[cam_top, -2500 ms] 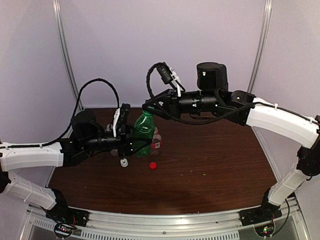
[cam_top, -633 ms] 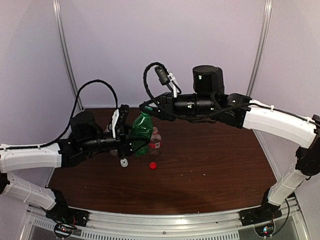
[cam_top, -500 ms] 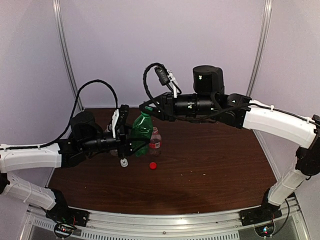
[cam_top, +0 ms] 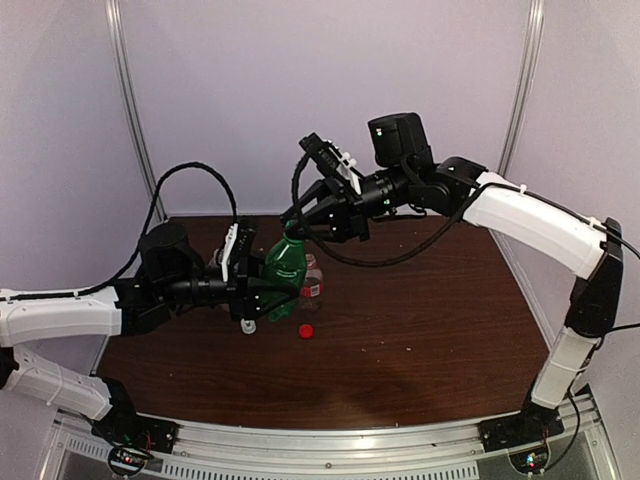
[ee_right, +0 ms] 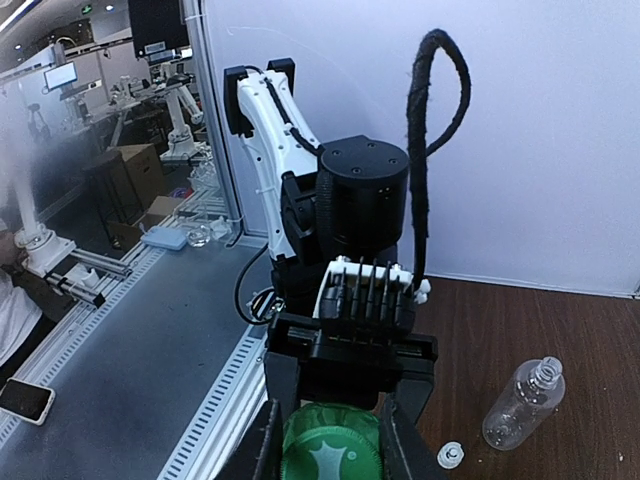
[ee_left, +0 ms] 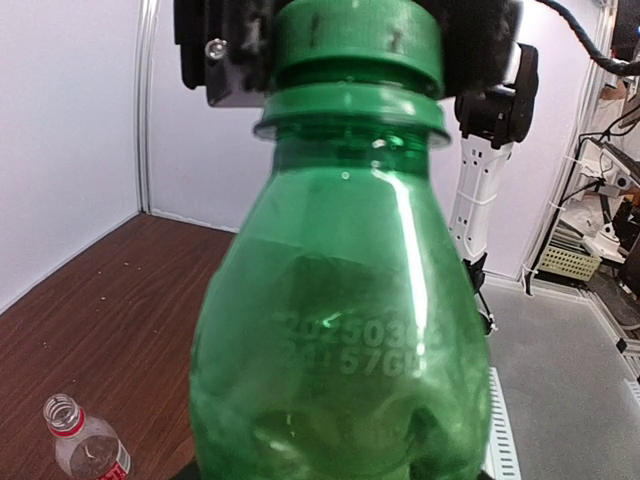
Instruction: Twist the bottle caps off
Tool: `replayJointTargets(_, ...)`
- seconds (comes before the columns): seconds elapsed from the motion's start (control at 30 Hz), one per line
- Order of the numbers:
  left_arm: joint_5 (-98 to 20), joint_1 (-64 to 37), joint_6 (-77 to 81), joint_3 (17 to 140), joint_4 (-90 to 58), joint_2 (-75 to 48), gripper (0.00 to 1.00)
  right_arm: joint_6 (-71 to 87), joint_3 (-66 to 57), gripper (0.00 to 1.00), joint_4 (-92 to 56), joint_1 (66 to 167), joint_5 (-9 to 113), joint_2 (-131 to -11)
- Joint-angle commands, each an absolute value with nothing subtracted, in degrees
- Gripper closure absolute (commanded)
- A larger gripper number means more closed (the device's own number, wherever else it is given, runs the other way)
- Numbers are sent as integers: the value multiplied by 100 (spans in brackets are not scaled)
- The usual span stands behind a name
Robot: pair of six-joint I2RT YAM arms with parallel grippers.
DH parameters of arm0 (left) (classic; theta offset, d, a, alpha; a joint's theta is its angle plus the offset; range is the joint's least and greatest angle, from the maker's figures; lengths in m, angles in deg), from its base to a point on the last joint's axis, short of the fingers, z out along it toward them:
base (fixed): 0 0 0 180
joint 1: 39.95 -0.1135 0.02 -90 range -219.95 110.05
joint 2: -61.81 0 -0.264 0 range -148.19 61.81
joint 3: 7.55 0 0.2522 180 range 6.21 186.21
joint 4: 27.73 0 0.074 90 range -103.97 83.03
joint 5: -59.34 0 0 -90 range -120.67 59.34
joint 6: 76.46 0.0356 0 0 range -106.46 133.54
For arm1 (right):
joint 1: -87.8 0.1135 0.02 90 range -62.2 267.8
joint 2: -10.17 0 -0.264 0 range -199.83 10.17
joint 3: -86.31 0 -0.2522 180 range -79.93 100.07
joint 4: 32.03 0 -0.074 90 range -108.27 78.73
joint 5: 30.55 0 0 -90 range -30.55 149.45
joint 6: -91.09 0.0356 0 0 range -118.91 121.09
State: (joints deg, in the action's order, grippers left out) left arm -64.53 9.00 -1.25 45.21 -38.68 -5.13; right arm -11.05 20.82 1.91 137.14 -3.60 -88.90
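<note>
A green bottle is held slightly tilted above the table, with my left gripper shut on its lower body. The green cap sits on the bottle's neck, and my right gripper is shut on it from the right, its fingers pressing on both sides of the cap. A red cap and a white nozzle cap lie loose on the table. In the left wrist view the bottle hides my left fingers.
A small clear bottle with a red label stands uncapped just right of the green bottle; it also shows in the left wrist view. The white cap lies near it. The brown table stretches away to the right.
My right gripper has shut on the green cap, and the right arm has shifted a little with its wrist turned. The green bottle now leans a little. The left arm has barely moved.
</note>
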Motion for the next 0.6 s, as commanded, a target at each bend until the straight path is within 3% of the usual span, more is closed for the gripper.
replayJointTargets(0.0, -6842, 926, -89, 4532, -4235, -298, 75, -2249, 2550, 77, 1548, 13619, -898, -9218)
replayJointTargets(0.27, -6592, 927, -54, 4638, -4139, -390, 75, -618, 1552, 38, -126, 13616, 194, -8374)
replayJointTargets(0.43, -6242, 927, -56, 4690, -4048, -436, 76, 364, 1368, 26, -476, 13664, 932, -8076)
replayJointTargets(0.57, -5946, 922, -57, 4729, -4003, -463, 76, 1088, 1222, 22, -699, 13784, 1897, -7872)
